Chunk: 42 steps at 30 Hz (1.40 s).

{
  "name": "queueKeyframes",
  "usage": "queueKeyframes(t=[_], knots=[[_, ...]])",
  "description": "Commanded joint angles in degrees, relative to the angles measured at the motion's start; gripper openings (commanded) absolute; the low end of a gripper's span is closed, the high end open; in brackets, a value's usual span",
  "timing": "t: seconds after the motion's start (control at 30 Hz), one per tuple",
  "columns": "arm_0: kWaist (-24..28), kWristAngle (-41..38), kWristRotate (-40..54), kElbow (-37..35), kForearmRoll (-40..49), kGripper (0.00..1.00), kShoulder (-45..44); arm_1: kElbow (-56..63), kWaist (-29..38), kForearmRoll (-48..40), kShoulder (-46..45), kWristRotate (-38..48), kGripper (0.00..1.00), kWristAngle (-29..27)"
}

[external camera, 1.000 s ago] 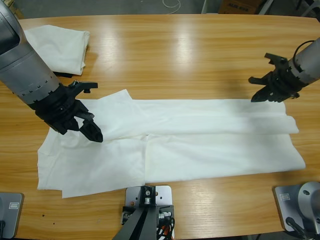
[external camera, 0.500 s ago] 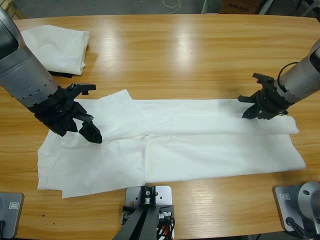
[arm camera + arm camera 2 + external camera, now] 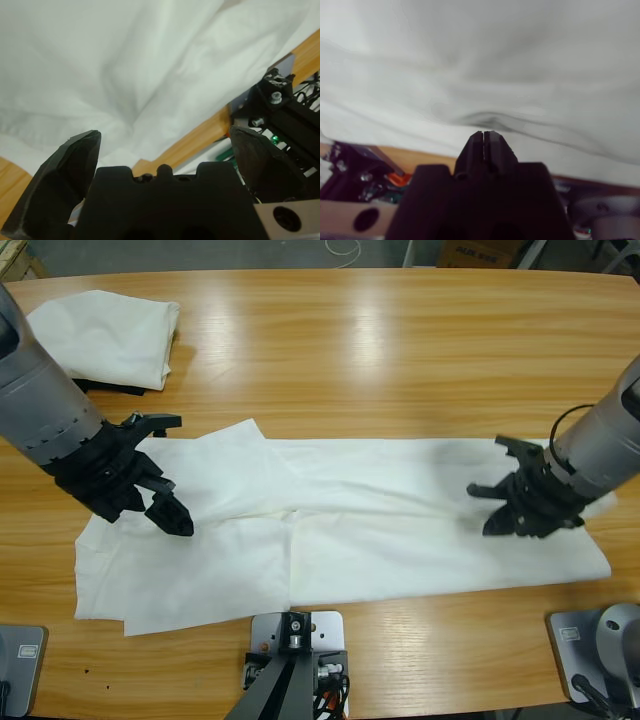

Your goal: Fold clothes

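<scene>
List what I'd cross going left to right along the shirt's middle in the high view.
Left hand → spread shirt → right hand. The folded shirt sits apart at the far left corner, off that line.

Left claw (image 3: 160, 502) gapes wide; right claw (image 3: 497, 512) seemingly closed.

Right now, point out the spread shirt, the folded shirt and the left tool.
Spread shirt (image 3: 400, 530): high view, middle of its body.
Folded shirt (image 3: 105, 335): high view, its top layer.
Left tool (image 3: 165, 142): left wrist view, midway between its tips.
</scene>
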Motion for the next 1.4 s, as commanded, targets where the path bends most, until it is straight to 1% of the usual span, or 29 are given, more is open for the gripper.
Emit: queueKeyframes(t=[0.03, 0.13, 0.17, 0.23, 0.3, 0.4, 0.47, 0.53, 0.6, 0.7, 0.83, 0.97, 1.07, 1.27, 1.4], knots=[[0.87, 2.59, -0.64, 6.55, -0.68, 0.996, -8.08, 0.23, 4.21, 4.86, -6.12, 5.96, 0.000, -3.57], [1.82, 5.09, -0.94, 9.06, -0.70, 0.996, -13.10, -3.69, 4.21, 4.86, -17.37, 6.54, 0.000, -5.13], [2.02, 5.79, -1.38, 9.53, -0.82, 0.996, -14.53, -5.46, 4.21, 4.86, -18.88, 6.98, 0.000, -5.24], [2.16, 7.60, -2.65, 10.69, -1.96, 0.996, -17.66, -8.59, 4.21, 4.18, -18.74, 7.02, 0.000, -5.75], [3.18, 7.90, -3.58, 11.20, -2.79, 0.998, -18.38, -9.56, 4.21, 0.94, -15.87, 6.86, 0.000, -6.01], [3.33, 7.81, -4.51, 11.20, -3.16, 1.000, -17.78, -9.56, 4.55, -6.07, -6.47, 6.30, 0.000, -5.31], [3.91, 7.74, -6.79, 11.55, -3.16, 1.000, -17.43, -10.00, 6.00, -11.21, -0.49, 6.68, 0.000, -4.37], [4.92, 7.37, -8.24, 11.66, -3.14, 1.000, -17.46, -12.41, 7.53, -13.65, 4.61, 6.93, 0.000, -4.02], [5.58, 6.85, -9.36, 11.64, -3.14, 1.000, -17.67, -15.66, 8.43, -14.11, 7.58, 6.93, 0.000, -3.46], [5.85, 6.58, -12.45, 12.33, -3.19, 1.000, -17.57, -19.42, 8.92, -13.82, 9.79, 6.93, 0.000, -2.69], [5.79, 6.58, -16.87, 15.69, -7.25, 0.987, -16.53, -20.77, 10.45, -13.77, 13.69, 6.88, 0.000, -1.28], [5.85, 6.58, -18.04, 18.39, -10.17, 0.987, -16.44, -21.07, 14.07, -14.44, 17.90, 7.47, 0.000, -0.65], [5.85, 6.58, -18.04, 19.76, -11.23, 0.987, -16.62, -21.50, 15.60, -15.56, 19.81, 8.48, 0.000, -0.16], [5.85, 6.58, -18.04, 20.45, -13.02, 0.987, -16.36, -23.09, 16.71, -15.48, 20.15, 9.13, 0.000, 0.78], [5.85, 6.58, -18.13, 20.61, -13.34, 0.988, -16.34, -22.90, 18.75, -13.88, 17.69, 10.16, 0.000, 1.32]])
